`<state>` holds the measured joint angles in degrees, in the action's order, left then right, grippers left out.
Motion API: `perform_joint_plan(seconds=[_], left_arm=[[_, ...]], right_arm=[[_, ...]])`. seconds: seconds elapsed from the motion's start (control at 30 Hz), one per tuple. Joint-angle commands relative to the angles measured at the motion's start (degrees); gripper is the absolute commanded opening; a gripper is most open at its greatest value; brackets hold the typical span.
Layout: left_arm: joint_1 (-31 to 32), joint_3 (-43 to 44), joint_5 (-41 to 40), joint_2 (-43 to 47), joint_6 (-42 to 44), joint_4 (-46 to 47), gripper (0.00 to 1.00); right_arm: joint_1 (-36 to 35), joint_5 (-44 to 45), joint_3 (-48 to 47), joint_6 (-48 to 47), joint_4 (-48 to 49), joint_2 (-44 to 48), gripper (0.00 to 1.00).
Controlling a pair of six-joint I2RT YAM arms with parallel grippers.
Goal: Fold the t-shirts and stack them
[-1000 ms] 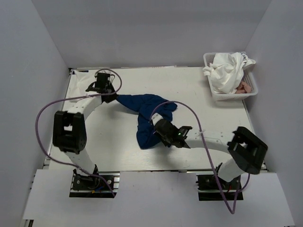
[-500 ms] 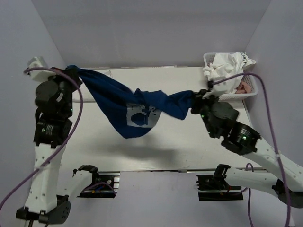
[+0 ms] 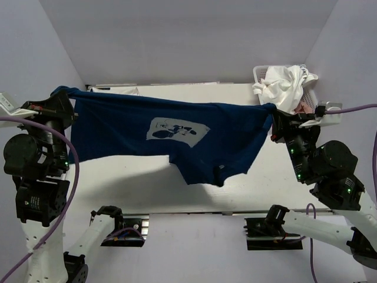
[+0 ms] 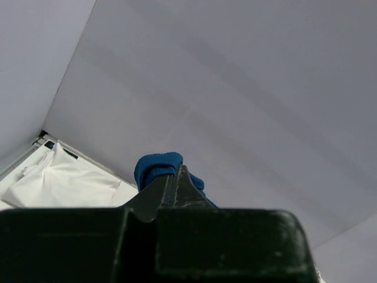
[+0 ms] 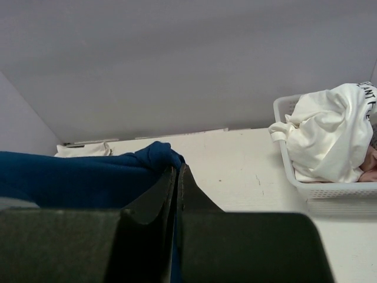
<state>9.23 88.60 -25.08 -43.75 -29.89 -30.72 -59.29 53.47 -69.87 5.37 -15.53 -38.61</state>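
Observation:
The navy t-shirt [image 3: 171,138] with a white cartoon print hangs stretched in the air between both grippers, high above the table. My left gripper [image 3: 59,95] is shut on its left corner; the blue cloth [image 4: 158,168] bunches at the fingertips in the left wrist view. My right gripper [image 3: 272,112] is shut on its right corner [image 5: 154,156]. A white t-shirt [image 3: 283,85] with dark lettering is piled in the basket, also in the right wrist view [image 5: 327,138]. A pink one [image 3: 305,108] shows under it. Another white shirt [image 3: 115,90] lies flat at the far left of the table.
The white mesh basket [image 3: 312,115] stands at the table's far right corner, also in the right wrist view [image 5: 339,190]. Grey walls enclose the table [image 3: 147,183] on three sides. Both arm bases sit at the near edge.
Both arms rose from the table carrying the navy shirt and pulled apart. The shirt went from a crumpled heap to a twisted band to a spread sheet with the print facing up.

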Motion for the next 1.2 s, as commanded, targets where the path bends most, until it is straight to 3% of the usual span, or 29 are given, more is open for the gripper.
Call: perform_joint_plan(seconds=[0.0,0.43,0.67,0.73,0.8,0.83,0.87,0.9,0.97,1.0,1.07,1.17], left_arm=[[-0.71,2.19,-3.48,0.32,1.24,-0.83,0.00],[-0.71,9.39,7.76,7.27,0.71,-2.68,0.00],[-1.23,11.42,13.65,6.58,-1.40,-3.83,0.00],[-1.24,11.42,14.18,5.17,-2.10,-3.82,0.00],[-1.24,10.38,13.31,2.98,-3.23,-3.82,0.00],[-1.24,9.41,13.30,2.10,-3.25,-3.82,0.00],[-1.24,8.36,13.30,1.13,-4.03,-3.04,0.00],[-1.24,6.17,13.30,0.08,-4.04,-2.51,0.00],[-1.24,3.96,14.71,-4.04,-5.09,-1.71,0.00],[-1.24,1.60,15.32,-5.72,-5.09,-0.84,0.00],[-1.24,-0.96,15.32,-9.15,-6.14,-0.14,0.00],[-0.45,-7.54,13.39,-15.56,-6.85,2.23,0.00]], right_arm=[[0.31,2.26,-3.43,-1.76,1.03,1.69,0.00],[0.40,-23.91,-20.38,-5.10,-4.25,1.43,0.00],[0.40,-25.97,-21.98,-11.15,2.69,0.56,0.00],[0.40,-21.94,-20.40,-13.71,7.86,-1.20,0.00],[0.14,-11.95,-13.86,-21.21,22.48,-2.08,0.00],[0.14,-11.90,-12.41,-23.80,26.39,-3.56,0.00],[-0.04,-6.33,-11.09,-26.43,30.43,-4.53,0.00],[0.13,-0.71,-7.51,-33.42,45.87,-5.68,0.00],[0.57,4.42,-5.29,-49.94,56.35,-11.91,0.00],[0.75,4.79,-4.50,-52.97,64.06,-13.67,0.00],[2.32,4.98,-4.93,-56.95,64.92,-20.96,0.00],[8.74,4.45,-2.39,-54.26,68.09,-27.46,0.00]])
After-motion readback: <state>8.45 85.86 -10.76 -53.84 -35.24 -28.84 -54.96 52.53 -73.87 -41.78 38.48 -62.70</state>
